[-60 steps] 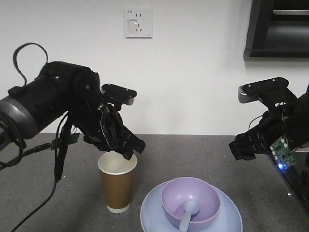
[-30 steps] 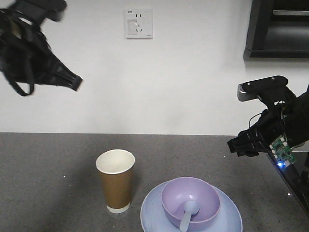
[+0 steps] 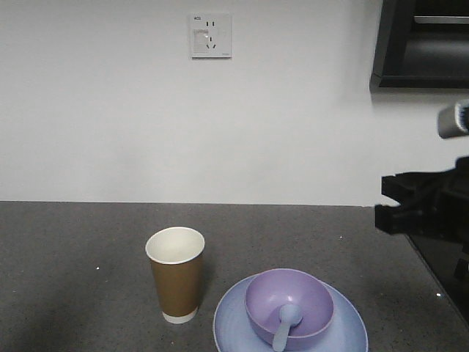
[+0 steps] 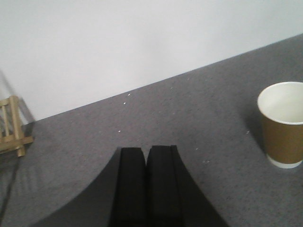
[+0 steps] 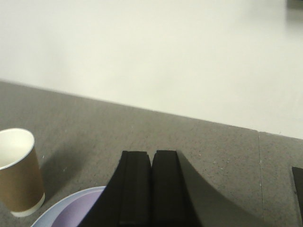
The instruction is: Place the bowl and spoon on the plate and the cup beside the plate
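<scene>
Brown cup (image 3: pixel 176 273) stands freed just left of the plate (image 3: pixel 234 323), both grippers withdrawn with fingers (image 4: pixel 144 189) pressed together, so the arrangement seems complete.

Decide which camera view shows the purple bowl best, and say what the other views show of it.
The exterior front-facing view: the whole bowl shows, sitting on the pale blue plate with the spoon inside. The right wrist view catches only a purple sliver beside the shut right gripper. The left wrist view shows none of it.
</scene>
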